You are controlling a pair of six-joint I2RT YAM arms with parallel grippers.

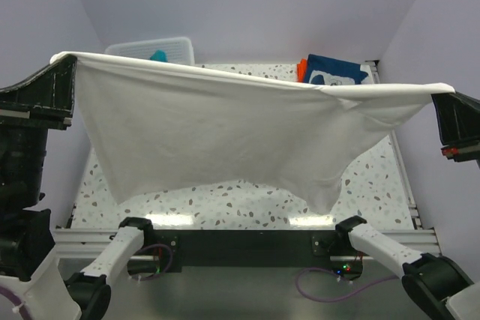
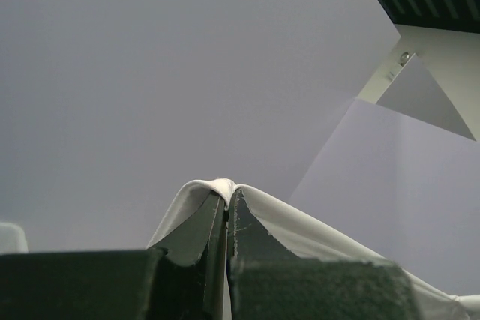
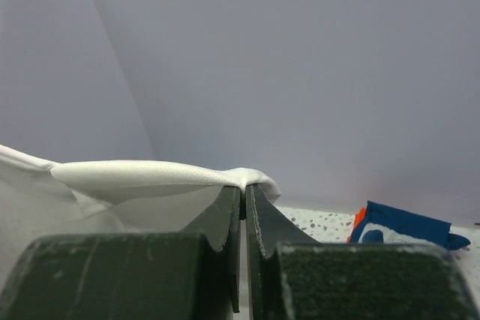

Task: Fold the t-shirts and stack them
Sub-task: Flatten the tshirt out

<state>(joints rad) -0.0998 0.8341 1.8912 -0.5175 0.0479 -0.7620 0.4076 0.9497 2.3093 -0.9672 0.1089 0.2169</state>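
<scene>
The big white t-shirt (image 1: pixel 217 133) hangs spread out in the air above the speckled table (image 1: pixel 247 204), stretched wide between the two arms like washing on a line. The left gripper (image 2: pixel 227 198) is clenched on one top corner, with a small bunch of white cloth pinched between its dark fingers and the rest falling away to the side. The right gripper (image 3: pixel 244 191) is clamped just as tight on the other top corner, and a fold of the fabric drapes over its tips. The top hem runs nearly straight from one claw to the other and dips a little towards the right. The lower edge hangs in an uneven curve, lowest on the right, over the near part of the table. At the back left stands a white plastic basket (image 1: pixel 176 44) with a bit of teal shirt (image 1: pixel 159 55) showing in it. At the back right lies the navy shirt (image 1: pixel 337 69) on the tabletop, with an orange one (image 1: pixel 301 71) peeking out at its left edge. The navy shirt has a white print, but it is too small to read as lettering or a brand.
</scene>
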